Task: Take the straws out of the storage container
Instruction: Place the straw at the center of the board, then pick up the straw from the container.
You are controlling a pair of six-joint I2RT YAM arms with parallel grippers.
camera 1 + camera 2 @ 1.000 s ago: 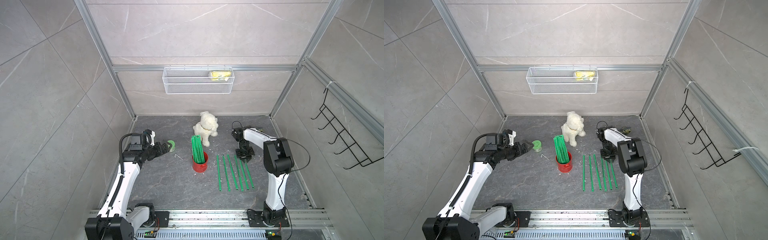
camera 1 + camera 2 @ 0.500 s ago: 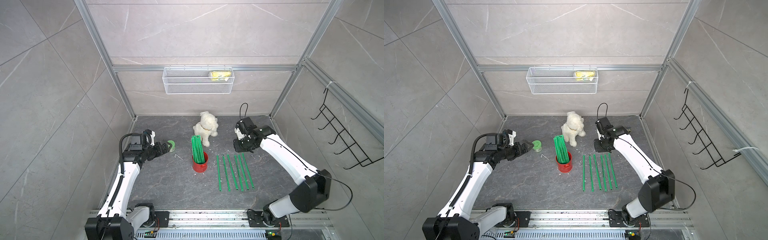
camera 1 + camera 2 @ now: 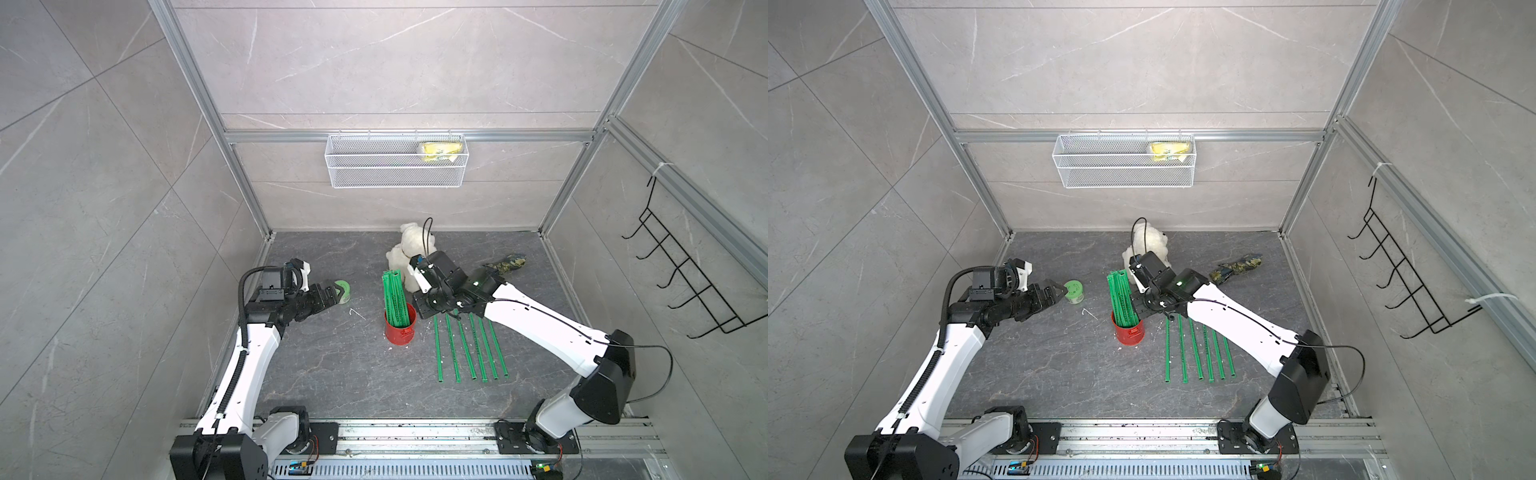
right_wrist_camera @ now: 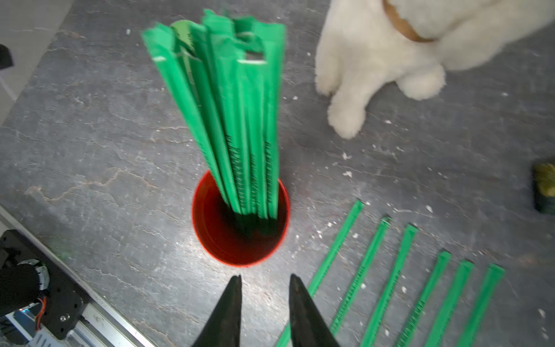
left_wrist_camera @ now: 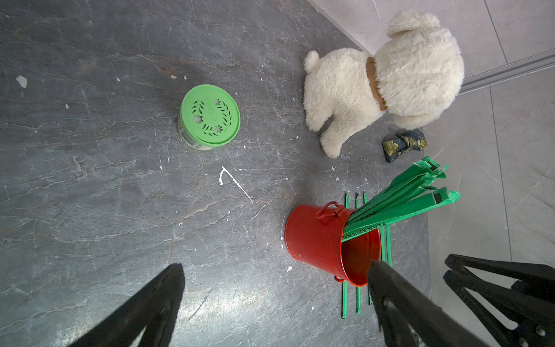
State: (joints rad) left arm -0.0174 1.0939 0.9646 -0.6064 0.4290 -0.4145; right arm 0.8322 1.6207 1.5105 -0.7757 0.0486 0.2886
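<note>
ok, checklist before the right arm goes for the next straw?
1. right claw empty, jaws apart: ok.
2. red can upright: ok.
3. standing straws bunched at one side of the can, tops free: ok.
4. laid-out straws, six in a row beside the can, none touching it: ok.
5. left claw open, empty, by the green-lidded jar, apart from the can: ok.
6. Clearance between the right wrist and the plush dog: cannot tell.

Robot lab cell; aluminium frame [image 3: 282, 136], base rail [image 3: 415, 432]
</note>
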